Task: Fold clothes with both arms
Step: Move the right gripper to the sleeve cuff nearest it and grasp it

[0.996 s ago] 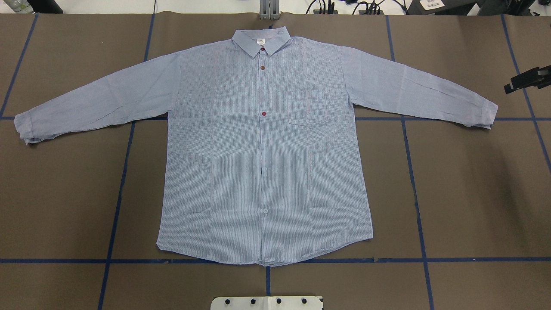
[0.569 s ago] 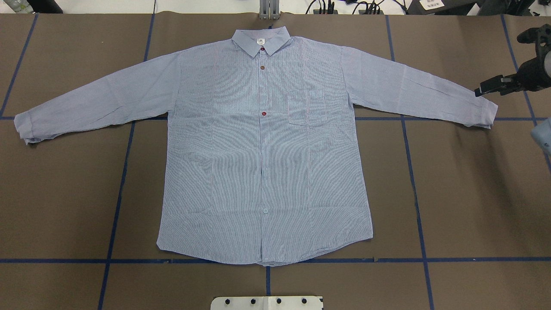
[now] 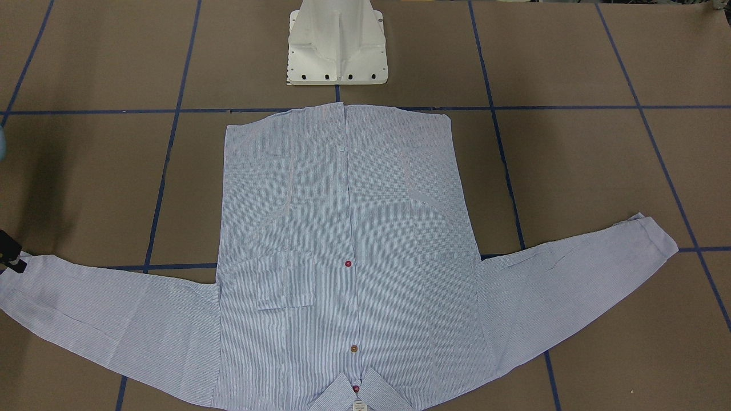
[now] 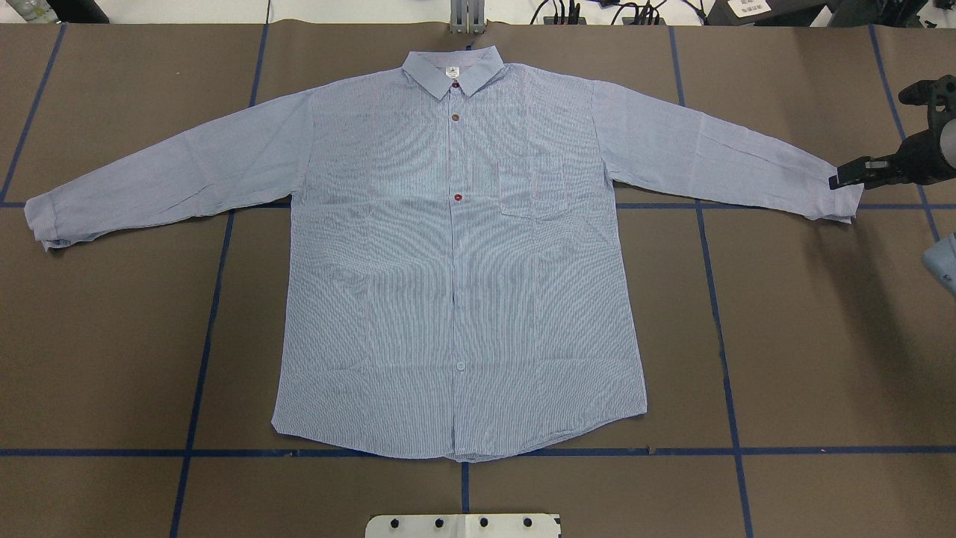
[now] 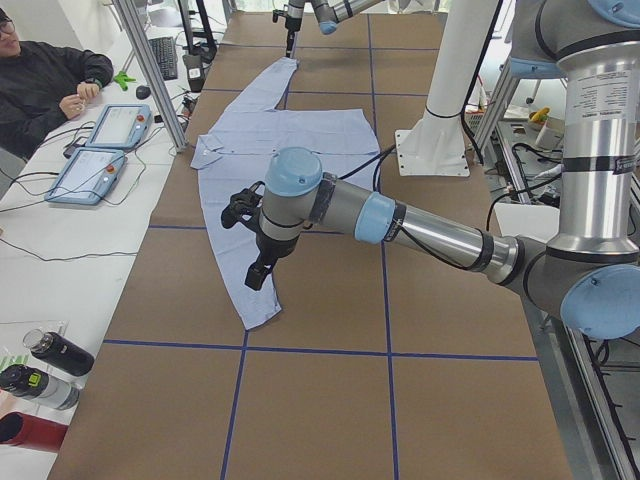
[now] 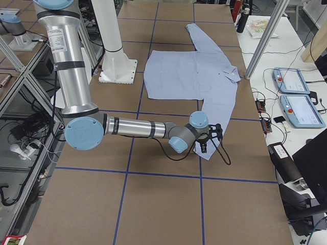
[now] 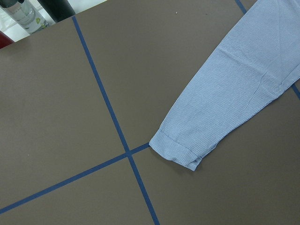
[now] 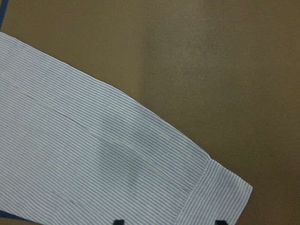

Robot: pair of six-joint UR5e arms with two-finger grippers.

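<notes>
Where the table [image 4: 821, 336] bears the shirt [image 4: 455, 284] flat, front up, sleeves outstretched: right gripper [image 4: 838, 179], jaws spread above one cuff [image 4: 845, 200]; left gripper [image 5: 258, 268] near the other, spread or closed cannot be told. Risk: a shallow pinch catches one layer and the cuff slips.

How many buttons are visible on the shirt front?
4: red collar button, brown button below, red button by the pocket, pale button near the hem. Others may be hidden.
</notes>
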